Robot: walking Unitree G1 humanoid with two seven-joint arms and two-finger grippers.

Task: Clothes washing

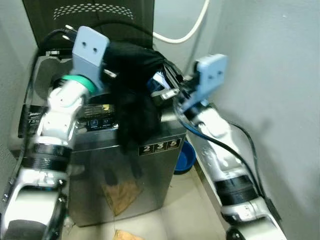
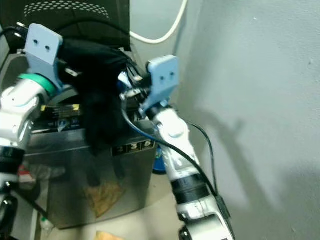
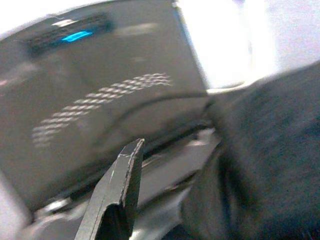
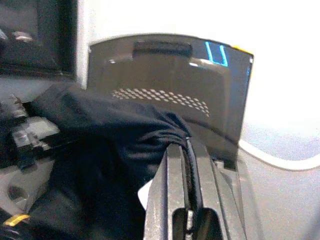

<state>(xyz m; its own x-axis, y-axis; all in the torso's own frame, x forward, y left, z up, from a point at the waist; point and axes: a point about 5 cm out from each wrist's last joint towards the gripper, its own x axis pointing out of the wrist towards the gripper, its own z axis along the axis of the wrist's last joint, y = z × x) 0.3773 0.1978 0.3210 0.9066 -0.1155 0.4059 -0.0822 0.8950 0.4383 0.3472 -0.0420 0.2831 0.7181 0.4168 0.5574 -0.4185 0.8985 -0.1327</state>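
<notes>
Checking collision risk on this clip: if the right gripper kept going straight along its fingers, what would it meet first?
Probably the washer's raised lid. The right gripper, shut on the black garment, points toward that lid; depth is unclear.

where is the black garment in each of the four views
Left eye view: black garment hangs centre, between both grippers, draping over the washer's front.
Right eye view: centre-left, same drape.
Left wrist view: a blurred dark mass at the right side.
Right wrist view: across the left and centre, pinched between the right gripper fingers.
Shared landmark: the raised dark washer lid with its dotted pattern.
</notes>
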